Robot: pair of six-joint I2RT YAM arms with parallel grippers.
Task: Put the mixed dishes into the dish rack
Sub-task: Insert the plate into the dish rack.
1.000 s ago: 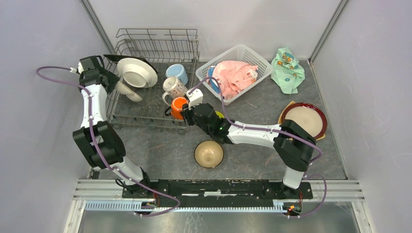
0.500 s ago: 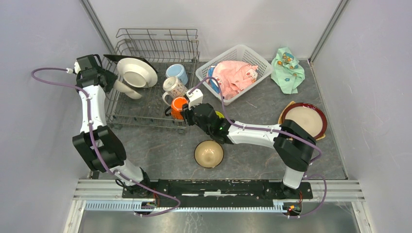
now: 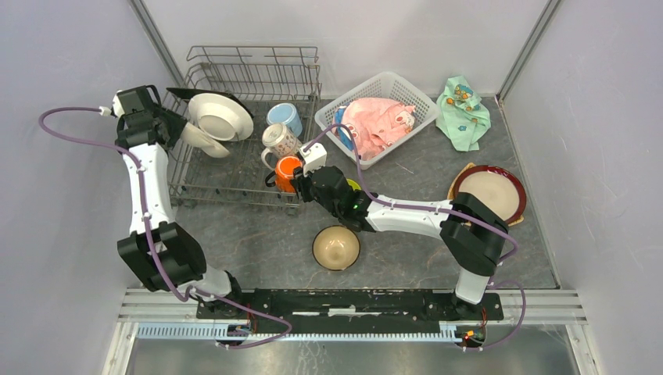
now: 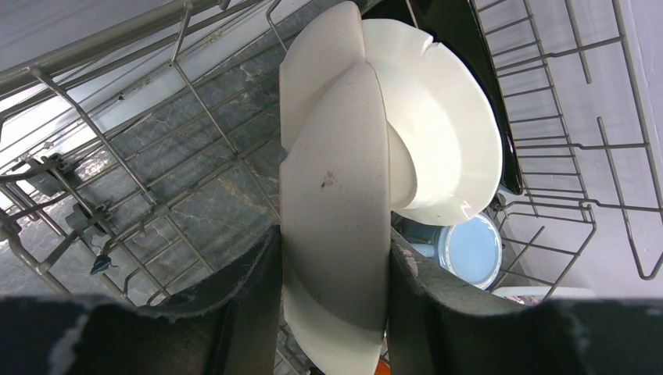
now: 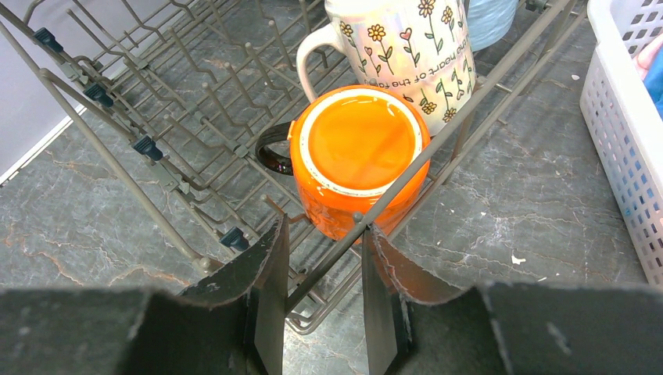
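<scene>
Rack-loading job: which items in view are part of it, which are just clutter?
Job: dish rack, orange mug, patterned mug, light-blue mug, white plate, cream plate, dark square plate, tan bowl, red-rimmed plate.
Lying about: white lattice basket, pink cloth, mint-green cloth.

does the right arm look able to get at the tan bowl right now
Probably yes: the tan bowl sits uncovered close by that arm, and the right hand looks empty, though it straddles a rack wire.
</scene>
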